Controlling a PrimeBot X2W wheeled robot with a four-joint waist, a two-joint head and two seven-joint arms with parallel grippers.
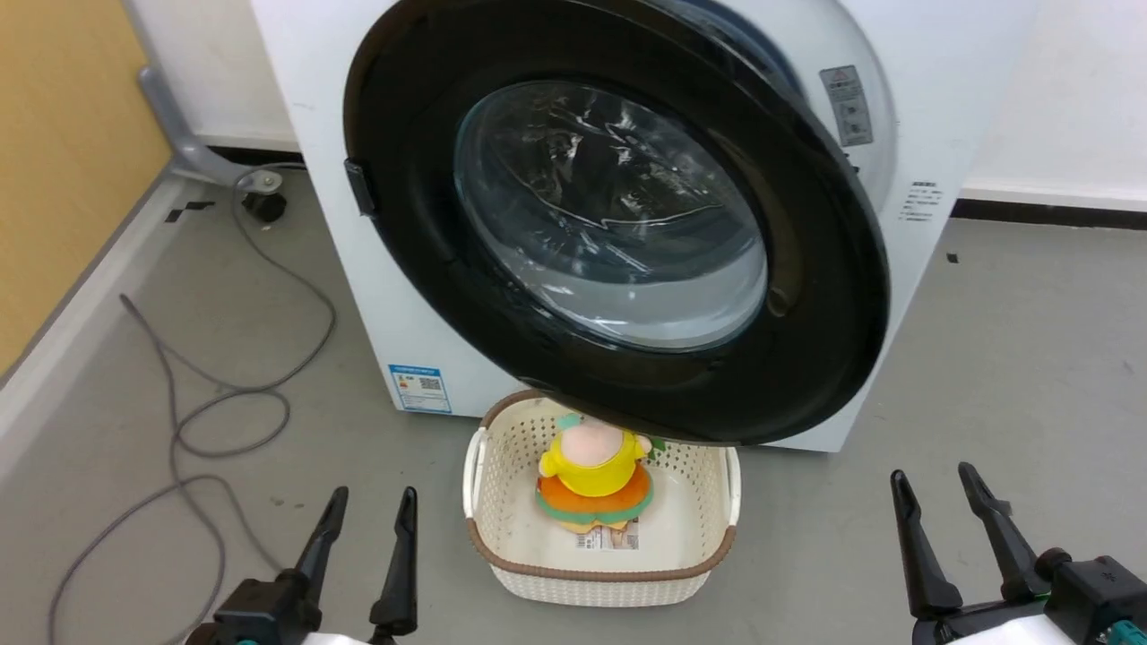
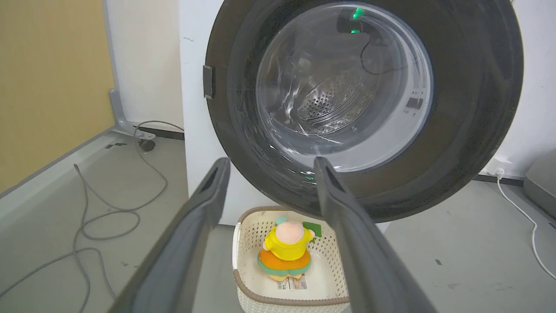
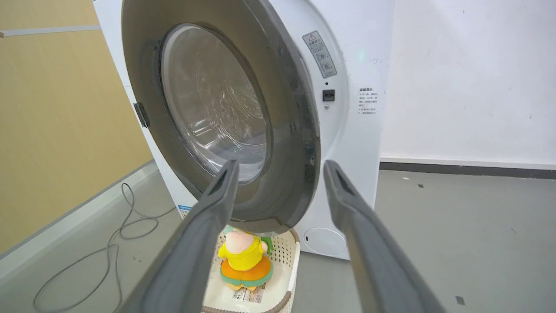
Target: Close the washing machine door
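The washing machine [image 1: 421, 322] is big and white, and stands against the back wall. Its round door [image 1: 833, 296], with a black rim and a bulging glass window [image 1: 618, 215], hangs partly open, hinged on the left and swung out over the basket. The right wrist view has the door [image 3: 299, 130] at a slant, a gap behind its right side. My left gripper [image 1: 372, 506] is open at the lower left, well short of the door. Low on the right my right gripper [image 1: 936, 484] is open too. Both are empty. Steel drum holes [image 2: 334, 104] show through the glass.
A cream woven basket [image 1: 717, 546] with a brown rim sits on the floor under the door, holding a yellow and orange plush toy [image 1: 596, 479]. Grey cables [image 1: 224, 403] loop over the floor at left. Bare grey floor [image 1: 1030, 376] lies to the right.
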